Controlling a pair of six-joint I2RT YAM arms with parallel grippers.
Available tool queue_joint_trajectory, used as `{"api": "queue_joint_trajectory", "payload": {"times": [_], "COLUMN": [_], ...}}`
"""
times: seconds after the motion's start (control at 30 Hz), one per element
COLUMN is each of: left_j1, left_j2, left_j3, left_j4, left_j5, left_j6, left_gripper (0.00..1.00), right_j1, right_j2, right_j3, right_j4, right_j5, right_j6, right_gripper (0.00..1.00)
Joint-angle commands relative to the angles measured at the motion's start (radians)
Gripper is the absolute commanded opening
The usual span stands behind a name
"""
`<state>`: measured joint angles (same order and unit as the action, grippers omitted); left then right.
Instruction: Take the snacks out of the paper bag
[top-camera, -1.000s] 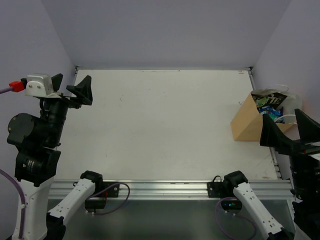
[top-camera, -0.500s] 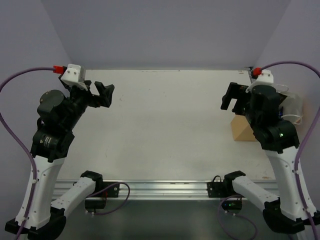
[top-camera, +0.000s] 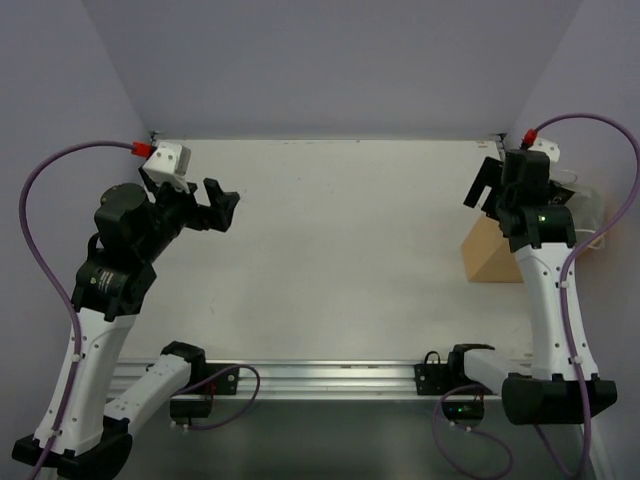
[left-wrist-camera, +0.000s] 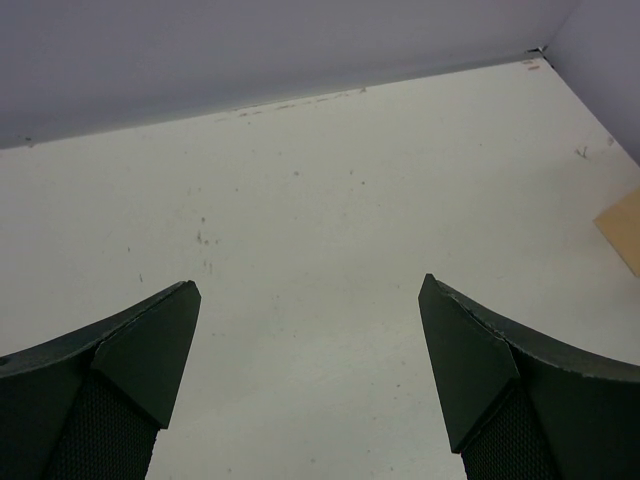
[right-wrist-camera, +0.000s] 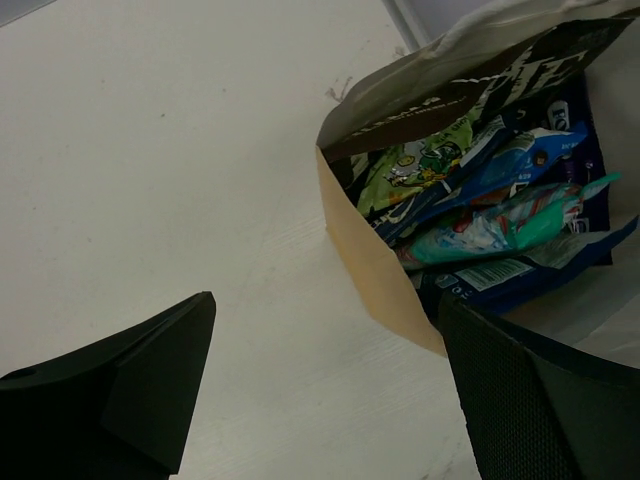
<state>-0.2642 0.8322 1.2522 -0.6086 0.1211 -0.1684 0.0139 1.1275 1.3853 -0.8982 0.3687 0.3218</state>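
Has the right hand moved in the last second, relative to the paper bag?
Yes. The right hand has swung from the near right side of the paper bag across to its far left corner, and its jaws are open.

Left claw (left-wrist-camera: 308, 283), right claw (right-wrist-camera: 328, 298): both spread.

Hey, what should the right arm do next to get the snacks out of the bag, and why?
Probably ease the right pincer forward toward the teal pouch. Its jaws are open and empty, the paper bag gapes toward it, and that pouch lies uncovered near the mouth among the other packets, none of them out yet.
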Motion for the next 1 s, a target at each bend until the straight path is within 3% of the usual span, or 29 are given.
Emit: {"api": "queue_joint_trajectory", "payload": {"times": [0.0, 0.07, 0.33, 0.43, 0.63, 0.97], "left_j1": [-0.004, -0.006, -0.023, -0.029, -0.038, -0.044], "left_j2": [-0.01, -0.001, 0.021, 0.033, 0.05, 0.065], "left_j3": [-0.005, -0.002, 0.012, 0.029, 0.05, 0.065], "left_j4": [-0.016, -0.026, -0.034, -0.043, -0.051, -0.056], "left_j5": [0.012, 0.006, 0.009, 0.0, -0.014, -0.012], "left_j6": [0.032, 0.049, 0.063, 0.07, 0.081, 0.084], "left_gripper": [1.0, 1.0, 1.0, 1.0, 1.0, 1.0], "right_j1": [-0.057, -0.074, -0.075, -0.075, -0.075, -0.068], "right_j2": [0.015, 0.025, 0.044, 0.055, 0.077, 0.094], "right_j3": [-0.029, -0.054, -0.095, -0.081, -0.055, -0.008], "right_j4": [0.062, 0.079, 0.173, 0.17, 0.163, 0.136], "right_j5": [0.023, 0.009, -0.128, -0.134, -0.148, -0.2], "right_j6": [0.017, 0.014, -0.093, -0.112, -0.136, -0.139], "right_gripper": [0.96, 0.95, 0.77, 0.66, 0.34, 0.03]}}
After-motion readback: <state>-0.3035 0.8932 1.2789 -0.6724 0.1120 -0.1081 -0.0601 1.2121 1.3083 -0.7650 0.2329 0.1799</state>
